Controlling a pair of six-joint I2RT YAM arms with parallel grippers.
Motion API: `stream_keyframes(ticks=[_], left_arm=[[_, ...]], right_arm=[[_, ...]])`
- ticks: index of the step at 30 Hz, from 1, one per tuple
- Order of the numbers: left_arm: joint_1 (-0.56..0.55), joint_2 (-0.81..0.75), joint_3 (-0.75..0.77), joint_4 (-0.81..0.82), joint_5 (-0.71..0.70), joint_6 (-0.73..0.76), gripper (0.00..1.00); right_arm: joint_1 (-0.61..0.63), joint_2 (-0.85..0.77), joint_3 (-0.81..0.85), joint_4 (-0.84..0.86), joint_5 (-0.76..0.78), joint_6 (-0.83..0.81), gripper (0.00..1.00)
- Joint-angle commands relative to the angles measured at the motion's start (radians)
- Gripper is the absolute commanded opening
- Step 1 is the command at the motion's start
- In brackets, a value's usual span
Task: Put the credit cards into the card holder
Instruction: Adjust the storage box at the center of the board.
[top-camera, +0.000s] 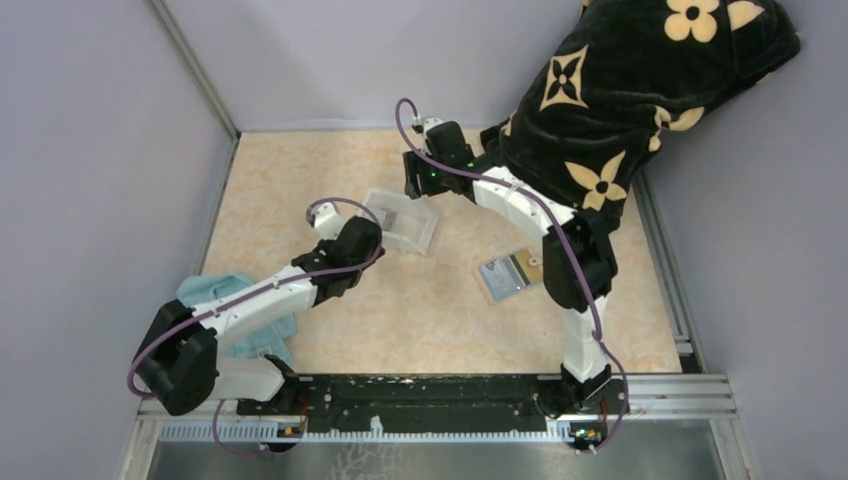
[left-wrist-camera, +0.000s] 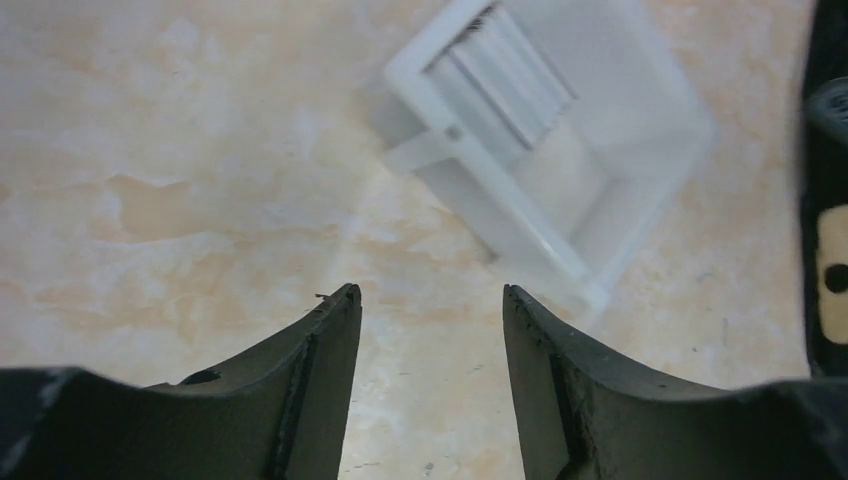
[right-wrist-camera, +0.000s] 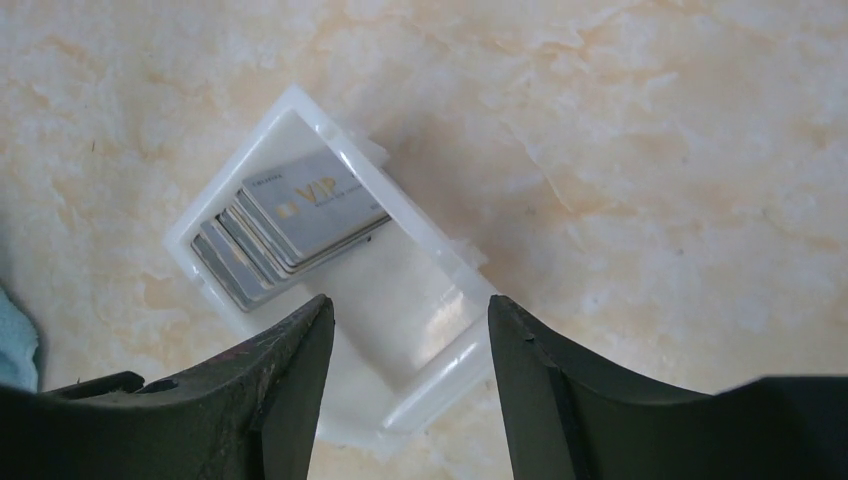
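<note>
The arm bases sit at the near edge of the worktop (top-camera: 440, 330), a pale marbled tan surface. At the near left a light blue cloth (top-camera: 225, 295) lies crumpled under the left arm. The left tool (left-wrist-camera: 430, 300) has its fingers apart with only bare worktop between them. It points at the tray (left-wrist-camera: 640, 200), which lies just beyond its tips.

To the right, beside the right arm's elbow, the card holder (top-camera: 505, 275) lies open and flat on the worktop, blue-grey lining up. Its right edge is hidden under the arm. It is too small in the overhead view to tell whether any card sits in it.

Near the middle of the worktop, well apart from the card holder, is the clear white plastic tray, set at an angle. The credit cards (right-wrist-camera: 300, 215) are inside it, a stack of silvery-grey cards leaning like fanned tiles against one end. The front card carries gold "VIP" lettering. The other half of the tray holds nothing that can be made out.

The right tool (right-wrist-camera: 410, 310) hangs over the tray from the far side with its fingers apart. The tray's bare end shows in the gap between them, and nothing is clamped.

At the far right corner, a dark fleece (top-camera: 640, 90) with tan flower shapes lies over the worktop's edge.
</note>
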Motion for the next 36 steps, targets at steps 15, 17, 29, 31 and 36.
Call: stream_keyframes(ticks=[15, 17, 29, 31, 36], left_arm=[[0.161, 0.152, -0.104, 0.137, 0.198, -0.104, 0.56], [0.171, 0.168, -0.105, 0.150, 0.213, -0.102, 0.56], [0.205, 0.202, -0.112, 0.177, 0.251, -0.092, 0.56], [0.206, 0.204, -0.115, 0.175, 0.251, -0.095, 0.56], [0.206, 0.211, -0.114, 0.172, 0.256, -0.097, 0.57]], right_arm=[[-0.007, 0.322, 0.375, -0.126, -0.004, -0.224, 0.57], [-0.010, 0.328, 0.359, -0.118, -0.023, -0.220, 0.56], [-0.010, 0.178, 0.079, 0.055, -0.068, -0.186, 0.52], [-0.010, 0.152, 0.054, 0.060, -0.072, -0.188, 0.53], [-0.010, 0.118, 0.026, 0.056, -0.054, -0.193, 0.54]])
